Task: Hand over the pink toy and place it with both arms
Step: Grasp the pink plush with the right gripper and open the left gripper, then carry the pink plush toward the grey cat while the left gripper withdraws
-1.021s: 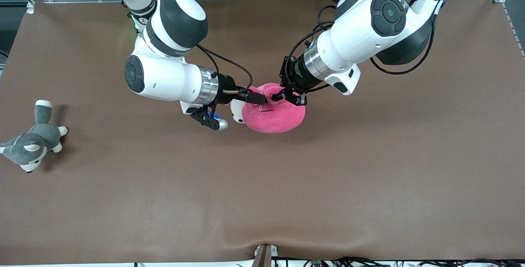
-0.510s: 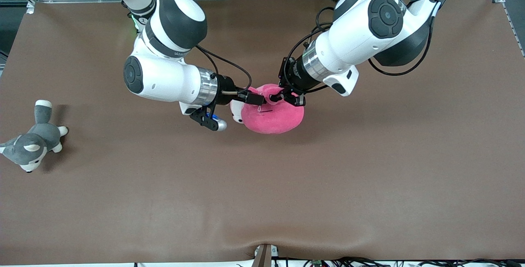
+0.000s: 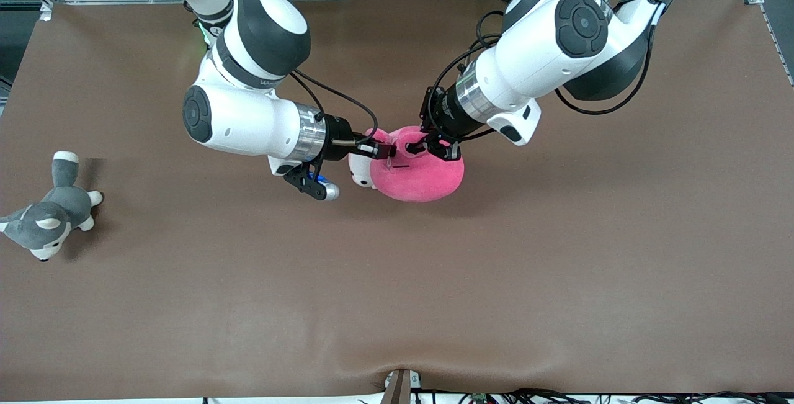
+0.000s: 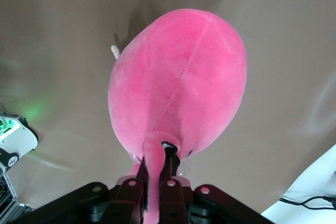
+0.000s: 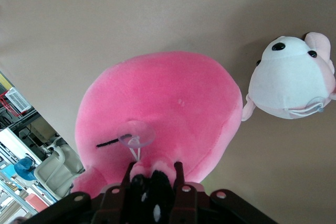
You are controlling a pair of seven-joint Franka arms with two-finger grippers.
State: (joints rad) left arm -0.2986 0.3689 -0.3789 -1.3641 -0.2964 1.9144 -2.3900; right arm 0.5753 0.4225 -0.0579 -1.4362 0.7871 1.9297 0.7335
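Note:
The pink toy (image 3: 422, 177) hangs over the middle of the table, held by both arms. My left gripper (image 3: 429, 146) is shut on a small pink ear at the toy's top. In the left wrist view that ear runs between the closed fingers of the left gripper (image 4: 156, 182), with the toy's round body (image 4: 178, 87) below. My right gripper (image 3: 386, 151) grips the toy's top edge from the right arm's end. In the right wrist view the right gripper (image 5: 152, 178) pinches pink plush and a black eye patch of the toy (image 5: 163, 103).
A small white-and-pale-pink puppy plush (image 3: 358, 171) (image 5: 291, 82) lies on the table beside the pink toy, under the right wrist. A grey-and-white husky plush (image 3: 46, 221) lies at the right arm's end of the table. A clear suction cup (image 5: 135, 134) dangles on the pink toy.
My right gripper has closed from open onto the pink toy's top edge. The left gripper kept its hold, and the toy shifted only slightly.

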